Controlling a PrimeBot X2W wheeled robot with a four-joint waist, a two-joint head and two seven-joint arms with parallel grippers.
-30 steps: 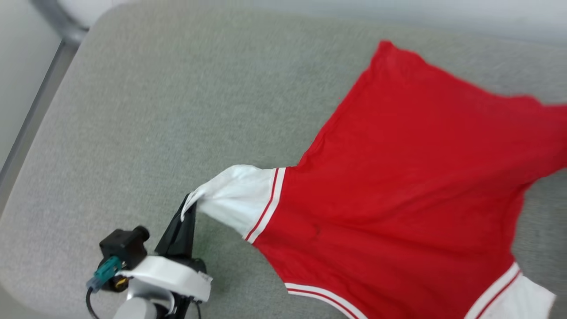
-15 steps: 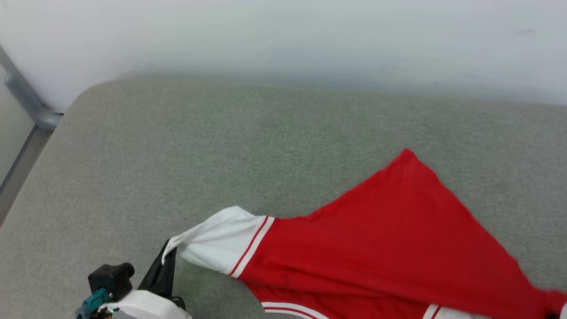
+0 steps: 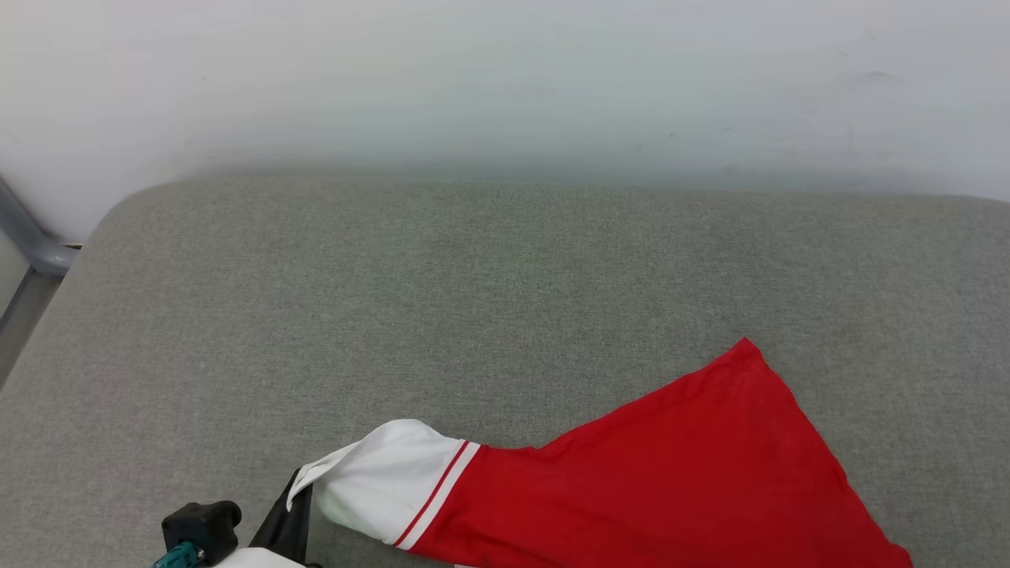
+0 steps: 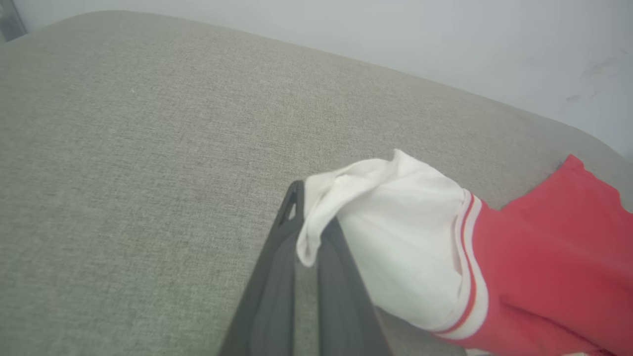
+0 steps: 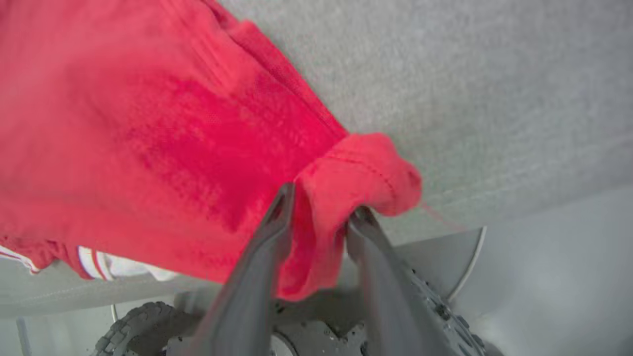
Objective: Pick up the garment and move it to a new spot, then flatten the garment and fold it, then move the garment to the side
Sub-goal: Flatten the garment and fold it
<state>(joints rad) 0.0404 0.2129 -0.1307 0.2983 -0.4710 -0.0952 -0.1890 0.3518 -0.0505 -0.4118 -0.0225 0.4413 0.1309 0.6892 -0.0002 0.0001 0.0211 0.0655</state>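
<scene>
The garment, red with a white sleeve and red-and-white trim, lies stretched across the near part of the grey cushion. My left gripper at the lower left is shut on the cuff of the white sleeve; in the left wrist view its fingers pinch the cuff's edge just above the cushion. In the right wrist view my right gripper has its jaws parted, with a bunched red corner of the garment still lying loosely between them at the cushion's edge.
The grey cushion stretches wide beyond the garment, ending at a white wall. A grey metal rail runs past its far left corner. Below the cushion's edge, a treaded wheel of the base shows.
The head camera has tilted up, so the garment sits lower in view. The garment's red body has been drawn toward the near edge. My right gripper's jaws have parted; the left keeps its hold.
</scene>
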